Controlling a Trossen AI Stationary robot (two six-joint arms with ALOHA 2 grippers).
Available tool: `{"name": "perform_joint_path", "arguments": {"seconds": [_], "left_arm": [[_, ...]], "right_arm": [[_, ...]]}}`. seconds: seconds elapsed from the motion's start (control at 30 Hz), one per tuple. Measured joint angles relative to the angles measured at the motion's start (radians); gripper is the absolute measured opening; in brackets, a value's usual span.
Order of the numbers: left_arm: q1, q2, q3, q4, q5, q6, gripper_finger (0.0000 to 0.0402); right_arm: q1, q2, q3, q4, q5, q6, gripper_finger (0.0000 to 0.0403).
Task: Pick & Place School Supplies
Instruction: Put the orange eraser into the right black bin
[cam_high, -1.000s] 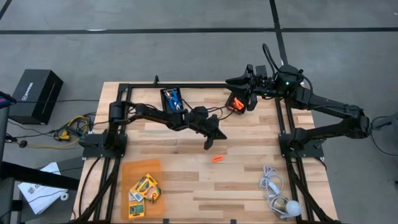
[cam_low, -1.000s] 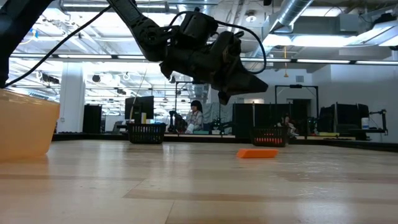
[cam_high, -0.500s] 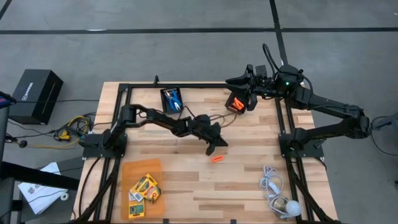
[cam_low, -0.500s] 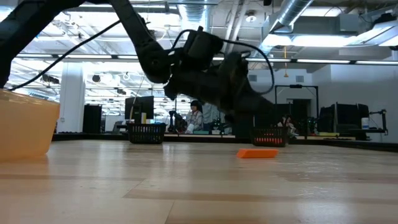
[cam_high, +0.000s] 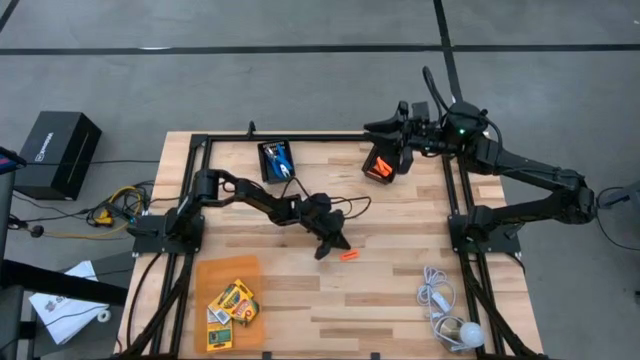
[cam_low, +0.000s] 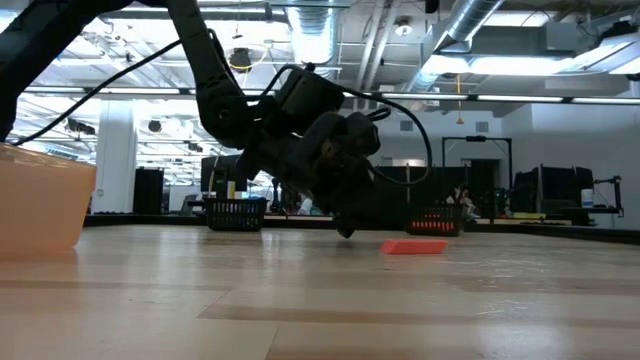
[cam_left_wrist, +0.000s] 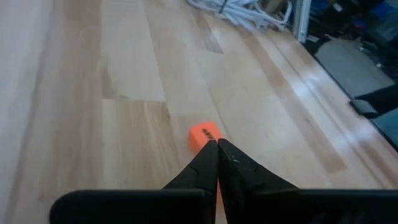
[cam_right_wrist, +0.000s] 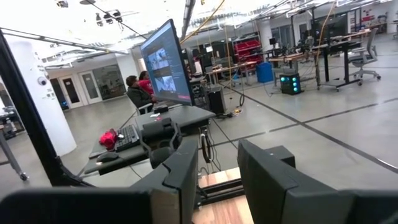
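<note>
Orange piece (cam_high: 348, 255) lies loose on the table (cam_high: 400, 300), about mid-surface, a bit toward the right edge. Left gripper (cam_high: 322, 252) sits low just beside it, fingers (cam_left_wrist: 208, 163) pinched together, grasping nothing. Step looks like approach for pickup. Next: spread fingers, straddle piece, clamp. Right gripper (cam_high: 398, 160) waits near far edge by the bin (cam_high: 378, 165), part open, nothing visibly held.

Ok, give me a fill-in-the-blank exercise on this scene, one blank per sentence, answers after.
1. The left gripper hangs low over the table with its jaws ____.
2. The loose piece lying just ahead of it is coloured ____.
3. The crayon boxes lie in an orange ____.
4. The right gripper waits at the table's ____ edge, near a black mesh bin.

Missing words: shut; orange; tray; far
</note>
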Motion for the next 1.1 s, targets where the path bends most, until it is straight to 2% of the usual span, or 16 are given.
{"name": "perform_joint_path", "arguments": {"seconds": [0.27,1.1], "left_arm": [[-0.027,-0.002,0.0,0.013,0.058,0.001,0.0004],[-0.01,-0.001,0.001,-0.034,0.043,0.066,0.0004]], "right_arm": [[-0.007,0.0,0.0,-0.001,0.0,0.0,0.0107],[-0.007,0.0,0.0,0.003,0.0,0.018,0.0107]]}}
